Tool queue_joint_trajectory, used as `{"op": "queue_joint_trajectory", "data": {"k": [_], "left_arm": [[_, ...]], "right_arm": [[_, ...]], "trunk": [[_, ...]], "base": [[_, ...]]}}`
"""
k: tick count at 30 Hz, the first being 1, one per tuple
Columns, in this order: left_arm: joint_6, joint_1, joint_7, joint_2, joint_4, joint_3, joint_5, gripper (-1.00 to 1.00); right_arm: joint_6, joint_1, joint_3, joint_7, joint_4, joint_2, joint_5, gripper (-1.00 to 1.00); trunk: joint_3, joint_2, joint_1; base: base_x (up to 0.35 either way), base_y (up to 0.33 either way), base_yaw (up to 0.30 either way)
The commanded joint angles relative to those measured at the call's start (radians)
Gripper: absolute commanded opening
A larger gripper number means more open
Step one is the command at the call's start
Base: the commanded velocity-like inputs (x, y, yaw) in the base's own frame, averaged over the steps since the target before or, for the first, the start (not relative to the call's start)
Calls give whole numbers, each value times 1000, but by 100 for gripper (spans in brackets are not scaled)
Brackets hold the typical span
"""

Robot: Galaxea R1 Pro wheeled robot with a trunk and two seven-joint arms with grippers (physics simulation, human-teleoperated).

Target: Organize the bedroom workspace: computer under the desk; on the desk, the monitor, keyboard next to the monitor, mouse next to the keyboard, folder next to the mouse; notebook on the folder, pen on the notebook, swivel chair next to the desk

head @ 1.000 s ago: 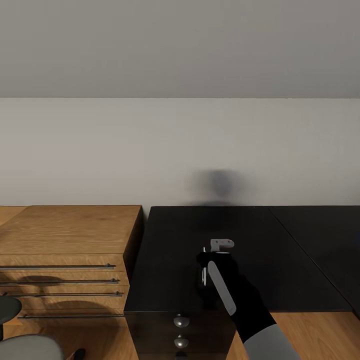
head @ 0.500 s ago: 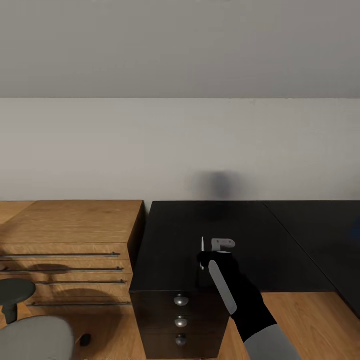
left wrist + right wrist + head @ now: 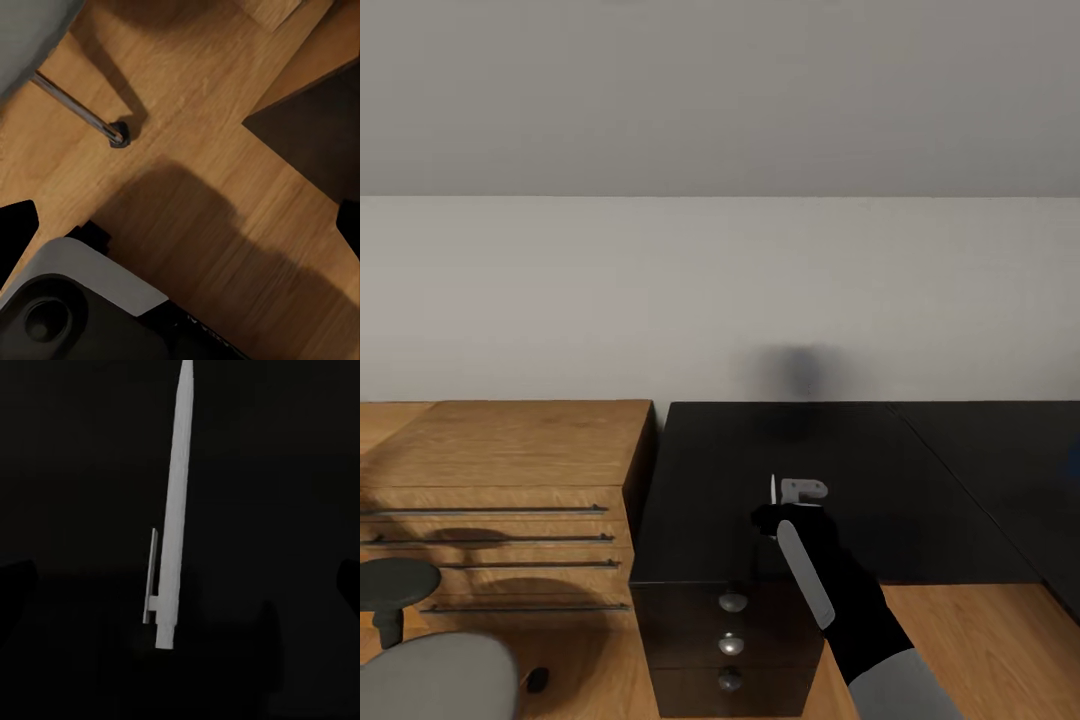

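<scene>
From left to right in the head view: the chair [image 3: 435, 675] sits at the lower left on the wood floor, one chrome leg and caster [image 3: 116, 136] visible from the left wrist. A wooden dresser [image 3: 500, 470] stands beside it, flush with the desk [image 3: 710, 470], whose drawer unit [image 3: 730, 640] faces me. My right gripper [image 3: 785, 505] hovers over the desktop, open above the pen [image 3: 172, 510], which lies flat on the desktop; the right wrist view shows the pen as a pale stick with its clip against the black top. I cannot tell the state of the left gripper [image 3: 180, 225]; its dark finger edges sit at the frame sides, apparently apart, over the floor.

A trace of blue [image 3: 1074, 455] shows at the far right edge of the desk, too small to name with certainty. I judge the pen belongs that way, on the notebook. To do this well I would take a firm grip, carry the pen level and clear of the desktop, bring the stack fully into view first, then lower until the pen lies flat before releasing, since a thin round stick will roll.
</scene>
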Motion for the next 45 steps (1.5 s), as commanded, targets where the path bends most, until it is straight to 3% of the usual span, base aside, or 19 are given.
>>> {"op": "queue_joint_trajectory", "data": {"k": [1,34,39,45], "left_arm": [[4,0,5,1,-2,-1,2,100],[4,0,11,-12,-5,-3,15,100],[5,0,8,-14,-7,-1,17,100],[5,-1,5,-15,-6,0,18,100]], "right_arm": [[2,-1,1,-10,0,0,-15,100],[1,-2,-5,-12,5,0,-29,100],[1,-1,-5,-13,5,0,-28,100],[2,-1,-5,-14,6,0,-29,100]], "trunk": [[-1,-1,0],[-1,-1,0],[-16,-36,19],[-16,-36,19]], "base": [[40,88,0],[52,11,0],[3,0,0],[1,0,0]]}}
